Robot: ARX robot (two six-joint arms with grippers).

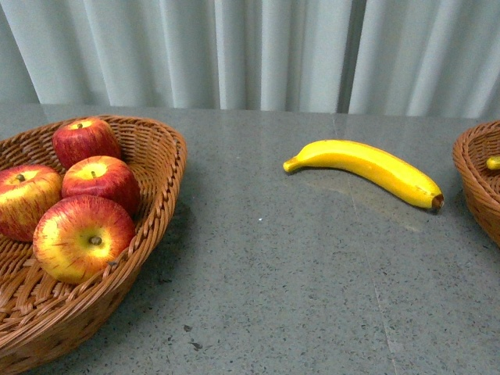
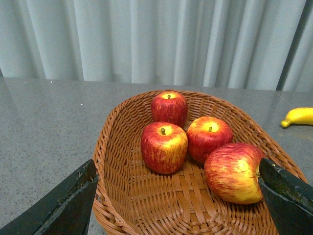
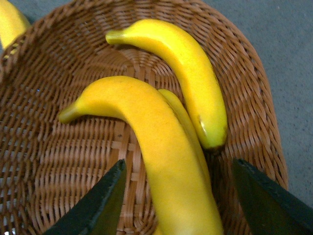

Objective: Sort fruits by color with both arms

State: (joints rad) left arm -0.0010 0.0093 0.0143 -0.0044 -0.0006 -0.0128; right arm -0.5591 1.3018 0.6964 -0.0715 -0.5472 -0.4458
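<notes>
Several red apples [image 1: 80,237] lie in a wicker basket [image 1: 166,168] at the left; a yellow banana [image 1: 367,166] lies on the grey table between the baskets. In the left wrist view my left gripper [image 2: 178,196] is open above the basket [image 2: 122,196], with the nearest apple [image 2: 232,172] close to one finger [image 2: 288,196]. In the right wrist view my right gripper [image 3: 178,200] is open over another basket [image 3: 58,161], its jaws either side of a large banana [image 3: 156,152]; further bananas [image 3: 188,73] lie beside it. No arm shows in the front view.
The right basket's rim [image 1: 476,183] shows at the right edge of the front view with a bit of yellow fruit [image 1: 493,162] inside. Grey-white curtains [image 1: 250,51] hang behind the table. A banana tip [image 2: 298,116] shows at the left wrist view's edge.
</notes>
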